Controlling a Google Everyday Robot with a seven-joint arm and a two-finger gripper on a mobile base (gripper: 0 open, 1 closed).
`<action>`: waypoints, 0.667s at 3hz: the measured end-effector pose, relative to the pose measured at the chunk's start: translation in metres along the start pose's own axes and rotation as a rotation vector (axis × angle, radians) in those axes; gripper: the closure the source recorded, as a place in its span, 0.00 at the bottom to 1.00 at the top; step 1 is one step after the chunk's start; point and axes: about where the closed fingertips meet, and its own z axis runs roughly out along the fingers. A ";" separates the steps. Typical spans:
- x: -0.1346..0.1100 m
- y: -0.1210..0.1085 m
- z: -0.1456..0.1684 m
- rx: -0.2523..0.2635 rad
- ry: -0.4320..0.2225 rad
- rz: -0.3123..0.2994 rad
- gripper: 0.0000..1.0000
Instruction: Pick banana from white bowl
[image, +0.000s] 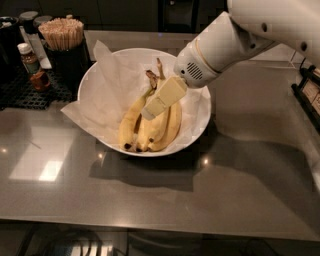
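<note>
Hanging just over the bananas (131, 125) lying in the white bowl (175, 149) on the tabletop (200, 200), the gripper (150, 111) has lifted nothing yet; whether it is clenched or released, I cannot tell.

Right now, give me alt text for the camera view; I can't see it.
A white robot arm's gripper hangs low over a bunch of bananas in a paper-lined white bowl on a grey counter. A cup of wooden sticks stands behind, at left.
</note>
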 end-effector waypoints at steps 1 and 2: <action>0.006 0.004 0.012 -0.030 0.012 0.025 0.00; 0.006 0.005 0.012 -0.030 0.012 0.025 0.00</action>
